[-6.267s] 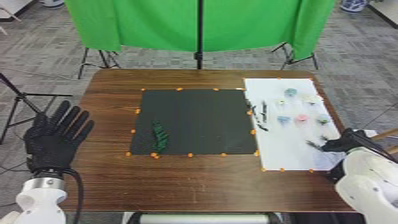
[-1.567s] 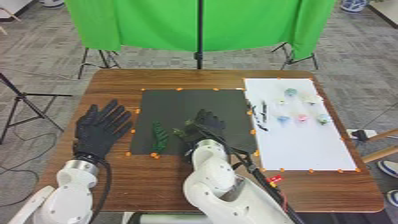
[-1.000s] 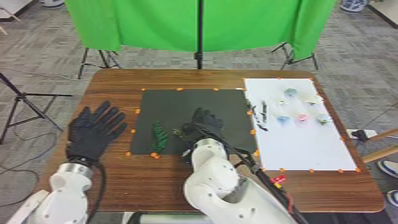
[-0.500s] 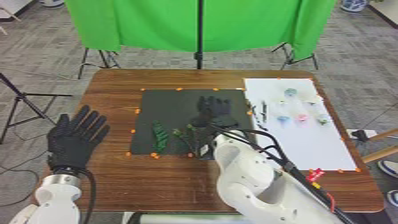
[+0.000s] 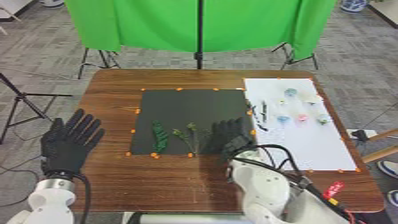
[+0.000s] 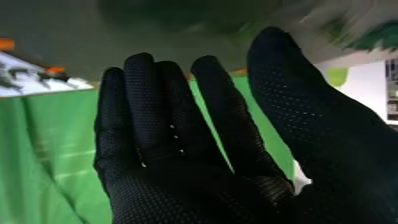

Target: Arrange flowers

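**Sprig down, R hand empty**

Sprig (image 5: pixel 192 129) on dark mat (image 5: pixel 191 105), leafy frond (image 5: pixel 160 138) at its 9 o'clock. R hand (image 5: pixel 230 135) at 3, fingers straight; L hand (image 5: pixel 68 147) far out at 9, spread. Greenery step prob. done; next likely a light pinch on pink bloom (image 5: pixel 302 118), approx. 2 o'clock.

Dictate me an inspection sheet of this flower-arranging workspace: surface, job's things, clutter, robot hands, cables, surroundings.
Surface: brown table with black sheet and white sheet.
Job's things: dark green leaf and thin sprig on black; small flower heads and dark stems on white.
Clutter: nothing seen.
Robot hands: left robot hand open, at left; right robot hand open, right of the sprig; contact unclear.
Cables: black, at both wrists.
Surroundings: green cloth and stands behind.
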{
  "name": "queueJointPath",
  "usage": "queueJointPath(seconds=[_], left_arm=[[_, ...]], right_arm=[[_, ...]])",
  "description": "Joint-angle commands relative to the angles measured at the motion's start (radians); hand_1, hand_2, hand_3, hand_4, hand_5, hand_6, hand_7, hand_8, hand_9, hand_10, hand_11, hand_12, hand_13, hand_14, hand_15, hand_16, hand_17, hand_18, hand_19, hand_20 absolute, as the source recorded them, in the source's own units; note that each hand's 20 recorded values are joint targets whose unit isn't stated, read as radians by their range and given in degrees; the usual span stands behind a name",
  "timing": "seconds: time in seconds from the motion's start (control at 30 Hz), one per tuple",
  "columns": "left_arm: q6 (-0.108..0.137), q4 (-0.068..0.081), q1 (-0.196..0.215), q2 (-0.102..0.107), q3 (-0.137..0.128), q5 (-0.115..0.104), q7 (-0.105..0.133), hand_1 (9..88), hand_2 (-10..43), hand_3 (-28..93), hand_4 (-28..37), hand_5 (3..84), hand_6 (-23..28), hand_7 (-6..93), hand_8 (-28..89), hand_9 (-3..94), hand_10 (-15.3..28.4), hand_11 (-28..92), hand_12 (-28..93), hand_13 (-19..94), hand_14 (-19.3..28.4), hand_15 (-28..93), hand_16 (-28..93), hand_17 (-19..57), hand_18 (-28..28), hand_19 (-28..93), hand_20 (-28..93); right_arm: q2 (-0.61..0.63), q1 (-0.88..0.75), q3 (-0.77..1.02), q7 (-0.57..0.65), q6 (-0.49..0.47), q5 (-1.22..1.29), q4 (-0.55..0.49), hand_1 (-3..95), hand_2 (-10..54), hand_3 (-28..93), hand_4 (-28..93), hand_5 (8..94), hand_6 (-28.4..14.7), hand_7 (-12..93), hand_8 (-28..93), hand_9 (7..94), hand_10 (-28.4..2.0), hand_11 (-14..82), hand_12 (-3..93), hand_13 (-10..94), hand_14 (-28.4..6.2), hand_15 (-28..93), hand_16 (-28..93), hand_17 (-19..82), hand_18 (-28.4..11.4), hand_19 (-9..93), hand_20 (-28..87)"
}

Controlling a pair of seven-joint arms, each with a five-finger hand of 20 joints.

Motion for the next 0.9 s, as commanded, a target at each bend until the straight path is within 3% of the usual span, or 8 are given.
queueJointPath(seconds=[0.03,0.17,0.37,0.63,0.9], left_arm=[[-0.001,-0.001,0.023,-0.008,0.006,-0.005,-0.011,24.3,13.6,74,-28.3,42.6,7.6,12.1,-9,35.4,14.8,22,10,26,14.3,31,-6,-3.6,12.7,27,12],[-0.007,0.002,0.016,-0.011,0.016,-0.003,-0.021,24.3,13.6,74,-28.3,42.7,7.6,12.2,-9,35.4,14.8,22,10,26,14.3,31,-6,-3.6,12.7,27,12],[-0.002,-0.004,0.029,-0.006,0.010,-0.010,-0.009,24.3,13.6,74,-28.3,42.7,7.6,12.2,-9,35.4,14.8,22,10,26,14.3,31,-6,-3.6,12.7,27,12],[-0.008,-0.002,0.032,-0.009,0.008,-0.020,-0.008,24.2,13.7,74,-28.3,42.6,7.6,12.2,-9,35.4,14.8,22,10,26,14.3,31,-6,-3.6,12.7,27,12],[-0.013,-0.002,0.041,-0.014,-0.003,-0.021,0.001,24.3,13.7,74,-28.3,42.7,7.6,12.2,-9,35.4,14.8,22,10,26,14.3,31,-6,-3.6,12.7,27,12]], right_arm=[[-0.070,0.011,-0.044,0.033,0.036,-0.037,0.041,44.3,-9.5,83,-28,50.9,-12.3,14,-10,46.3,-26.4,16.4,17.1,30,-27.7,56,8,4,-28.3,59,12],[-0.091,0.014,-0.052,0.052,0.054,-0.059,0.066,42.9,-9.5,82,-28,50.9,-12.8,14,-9,46.5,-26.8,16.6,17.2,30,-28.2,57,8,4,-28.4,59,12],[-0.107,0.007,-0.060,0.061,0.061,-0.068,0.072,42.8,-9.5,82,-28,51.7,-12.9,14,-9,47.3,-27.1,17.0,17.0,31,-28.2,58,7,4,-28.4,59,12],[-0.110,0.002,-0.042,0.084,0.077,-0.060,0.061,40.9,-9.5,81,-28,52.4,-13.0,14,-9,48.0,-27.2,17.2,16.9,31,-28.4,58,7,5,-28.4,60,12],[-0.042,0.020,0.081,0.119,0.194,-0.071,0.014,40.8,-9.5,81,-28,52.2,-14.0,13,-9,49.4,-27.3,17.5,16.8,33,-28.4,58,7,6,-28.4,60,13]])
